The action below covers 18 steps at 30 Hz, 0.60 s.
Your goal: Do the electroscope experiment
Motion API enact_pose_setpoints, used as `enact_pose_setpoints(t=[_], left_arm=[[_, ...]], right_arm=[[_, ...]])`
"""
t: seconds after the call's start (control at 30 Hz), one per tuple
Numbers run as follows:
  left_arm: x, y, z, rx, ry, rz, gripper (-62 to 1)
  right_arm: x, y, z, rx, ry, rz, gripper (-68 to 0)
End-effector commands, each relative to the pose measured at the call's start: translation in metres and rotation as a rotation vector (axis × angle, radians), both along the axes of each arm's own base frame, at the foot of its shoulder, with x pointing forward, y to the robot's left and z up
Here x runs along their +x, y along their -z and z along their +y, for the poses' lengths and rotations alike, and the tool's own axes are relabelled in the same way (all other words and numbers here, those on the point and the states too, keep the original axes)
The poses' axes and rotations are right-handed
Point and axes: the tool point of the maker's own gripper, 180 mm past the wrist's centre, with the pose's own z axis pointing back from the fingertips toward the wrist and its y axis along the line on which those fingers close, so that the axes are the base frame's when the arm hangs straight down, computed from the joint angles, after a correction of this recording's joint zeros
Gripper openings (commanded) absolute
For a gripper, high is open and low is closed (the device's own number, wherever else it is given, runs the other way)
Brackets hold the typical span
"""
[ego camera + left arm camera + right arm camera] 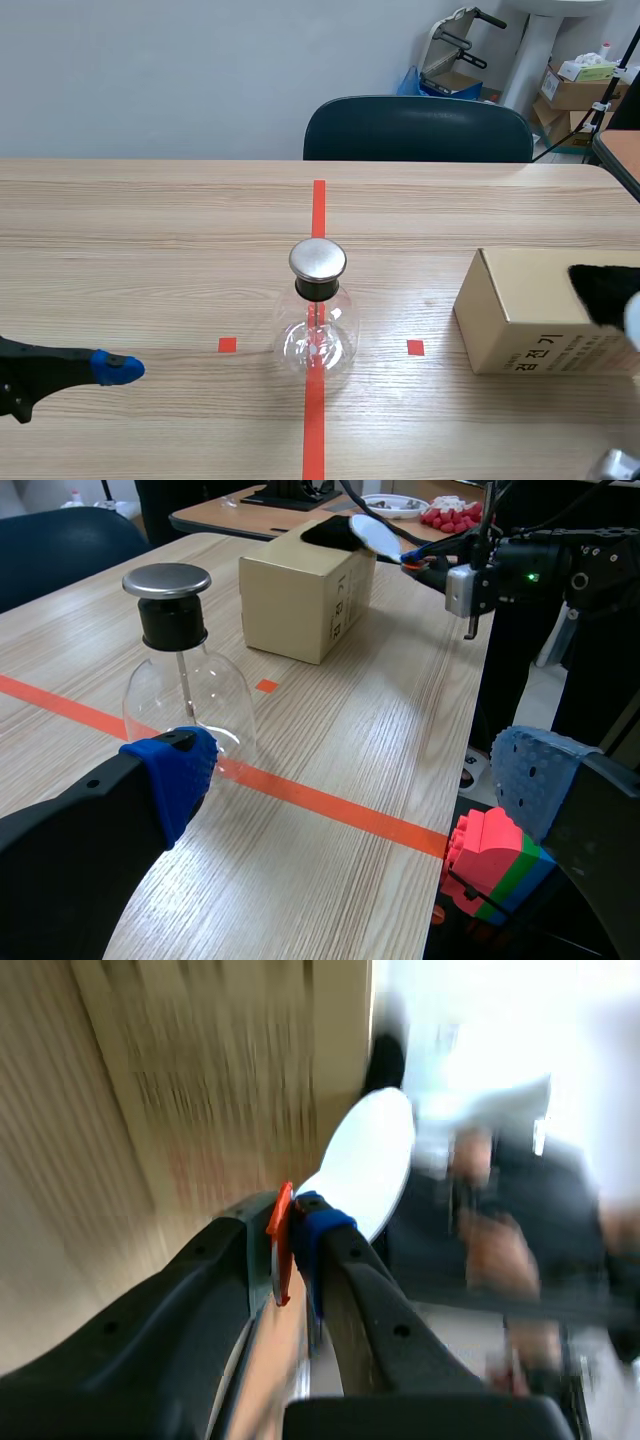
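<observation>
The left gripper (118, 369) lies low over the table (150, 230) at the near left. Its 2 fingers are spread wide and hold nothing. In the left wrist view, 1 finger's blue pad (172, 775) points toward the flask (185, 695), which stands ahead of that finger, not between the 2. The other finger is out past the table's edge, with a red, green and blue block (492, 868) just beside it, off the table.

The flask is clear glass and upright, with a black neck and a flat metal cap (318, 259); a thin rod hangs down inside it. It stands on the long orange tape line (314, 420) at the middle of the table, between 2 small tape squares and apart from both grippers. A dark chair (418, 128) stands behind the table's far edge.

To the right of the flask a tan box (530, 310) lies on the table, with a black, soft-looking thing (603, 290) on top. The right gripper (295, 1238) is clenched on the orange handle (280, 1245) of a white round paddle (365, 1165). In the left wrist view the paddle's disc is over the box top, next to the black thing; whether they touch cannot be told.
</observation>
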Motion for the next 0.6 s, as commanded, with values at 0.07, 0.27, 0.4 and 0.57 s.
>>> enact_pose_setpoints(t=[0.07,0.27,0.4,0.57], left_arm=[[0.003,-0.01,-0.003,-0.038,-0.002,-0.018,-2.2],[0.003,-0.009,-0.003,-0.038,-0.005,-0.016,-2.2],[0.003,-0.009,-0.003,-0.034,-0.005,-0.014,-2.2],[0.003,-0.008,-0.003,-0.034,-0.005,-0.014,-2.2]], right_arm=[[-0.001,-0.001,0.005,0.002,-0.045,0.007,-65.8],[-0.001,-0.002,-0.048,-0.048,0.247,-0.002,-65.8],[0.0,0.002,-0.022,-0.028,0.108,0.019,-65.8],[-0.003,0.004,0.001,0.001,-0.016,0.032,-65.8]])
